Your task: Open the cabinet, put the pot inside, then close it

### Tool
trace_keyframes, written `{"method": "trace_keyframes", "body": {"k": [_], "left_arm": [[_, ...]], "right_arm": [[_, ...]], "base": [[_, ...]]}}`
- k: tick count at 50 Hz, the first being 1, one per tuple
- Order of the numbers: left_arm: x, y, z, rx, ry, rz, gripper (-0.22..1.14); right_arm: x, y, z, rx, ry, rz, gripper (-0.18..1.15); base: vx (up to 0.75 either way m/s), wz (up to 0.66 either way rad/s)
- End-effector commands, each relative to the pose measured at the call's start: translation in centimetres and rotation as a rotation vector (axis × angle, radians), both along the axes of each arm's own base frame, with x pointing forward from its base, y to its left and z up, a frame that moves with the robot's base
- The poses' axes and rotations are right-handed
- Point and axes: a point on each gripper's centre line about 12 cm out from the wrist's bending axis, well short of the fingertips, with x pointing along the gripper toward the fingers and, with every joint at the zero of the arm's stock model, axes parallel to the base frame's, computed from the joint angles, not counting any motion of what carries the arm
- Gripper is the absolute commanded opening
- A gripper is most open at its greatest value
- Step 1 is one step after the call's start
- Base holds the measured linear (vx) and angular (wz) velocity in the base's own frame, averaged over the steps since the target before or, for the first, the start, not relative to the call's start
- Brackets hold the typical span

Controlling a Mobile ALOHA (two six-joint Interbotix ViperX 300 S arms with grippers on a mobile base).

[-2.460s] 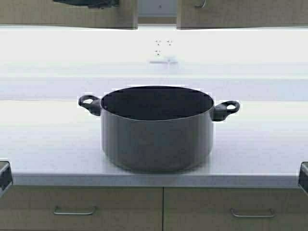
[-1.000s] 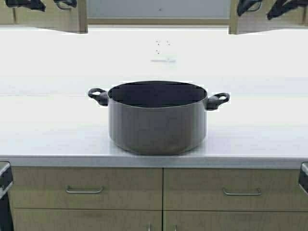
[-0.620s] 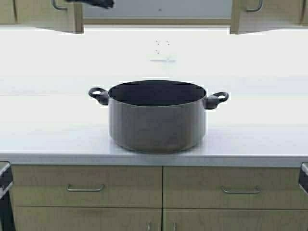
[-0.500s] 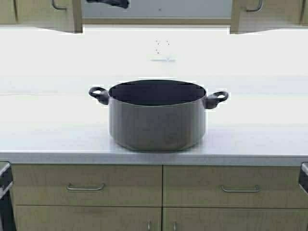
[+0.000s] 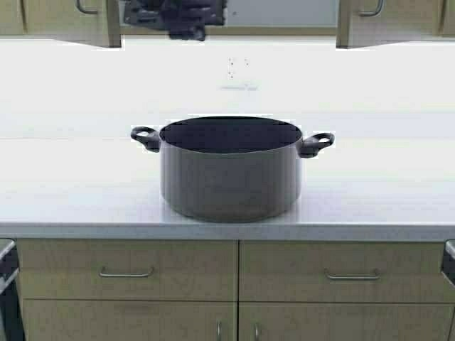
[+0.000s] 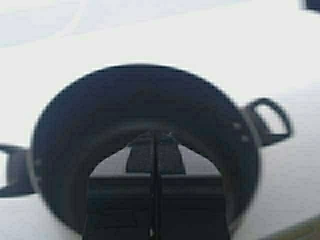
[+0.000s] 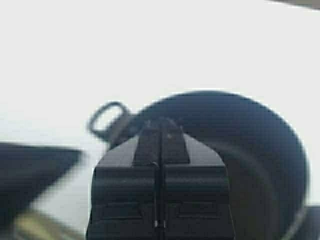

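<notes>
Sitting pot (image 5: pixel 229 177) under open cabinet (image 5: pixel 67 25)

No readable text, label, brand, number or sign appears on anything.

White countertop (image 5: pixel 78 192); grey pot (image 5: pixel 229 177) stands centred.

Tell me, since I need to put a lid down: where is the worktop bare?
Bare white worktop lies either side of the wide grey metal pot, and behind it up to the wall. The front edge before the pot is tight.
</notes>
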Motion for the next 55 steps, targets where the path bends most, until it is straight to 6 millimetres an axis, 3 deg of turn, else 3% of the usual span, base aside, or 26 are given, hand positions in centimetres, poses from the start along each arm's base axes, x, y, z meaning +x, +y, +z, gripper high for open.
{"method": "trace_keyframes", "body": {"k": [1,7,14,16,20,25,28,31,34,42,49,55], "left_arm": [[1.4,2.6,1.3,-0.028,-0.029,0.076,0.03],[0.7,4.6,1.3,-0.028,-0.027,0.111,0.03],[-1.2,5.7,2.2,-0.044,-0.044,0.115,0.06],[-2.1,5.7,2.3,-0.053,-0.043,0.107,0.11],[-4.1,5.4,2.7,-0.093,-0.046,0.085,0.26],[-6.5,4.9,2.5,-0.189,-0.054,0.078,0.61],[-7.5,4.8,2.0,-0.252,-0.056,0.088,0.80],[-8.2,5.0,1.3,-0.320,-0.050,0.110,0.97],[-8.8,5.4,0.1,-0.378,-0.029,0.136,1.04],[-9.6,6.8,-3.8,-0.480,-0.006,0.217,1.02],[-9.9,6.9,-7.4,-0.525,0.028,0.219,1.02],[-10.0,6.8,-10.3,-0.605,0.052,0.217,1.02]], "right_arm": [[1.0,-2.5,0.7,0.009,0.003,-0.055,0.07],[0.5,-4.8,0.4,0.003,0.017,-0.099,0.07],[-1.5,-5.7,1.0,0.017,0.014,-0.098,0.15],[-2.4,-6.0,1.1,0.031,0.021,-0.099,0.24],[-4.3,-6.5,1.2,0.107,0.058,-0.118,0.54],[-6.1,-7.2,0.2,0.207,0.125,-0.161,0.96],[-6.9,-7.7,-1.1,0.263,0.169,-0.200,1.08],[-8.0,-7.5,-2.9,0.341,0.206,-0.246,1.05],[-9.4,-7.1,-5.0,0.460,0.217,-0.315,1.02],[-12.7,-6.0,-10.6,0.676,0.196,-0.438,1.03],[-13.6,-6.9,-16.2,0.769,0.262,-0.535,1.03],[-13.9,-6.7,-18.5,0.800,0.246,-0.475,1.03]], "base": [[0.00,0.00],[0.00,0.00],[0.00,0.00],[0.00,0.00],[0.00,0.00],[0.00,0.00],[0.00,0.00],[0.00,0.00],[0.00,0.00],[0.00,0.00],[0.00,0.00],[0.00,0.00]]}}
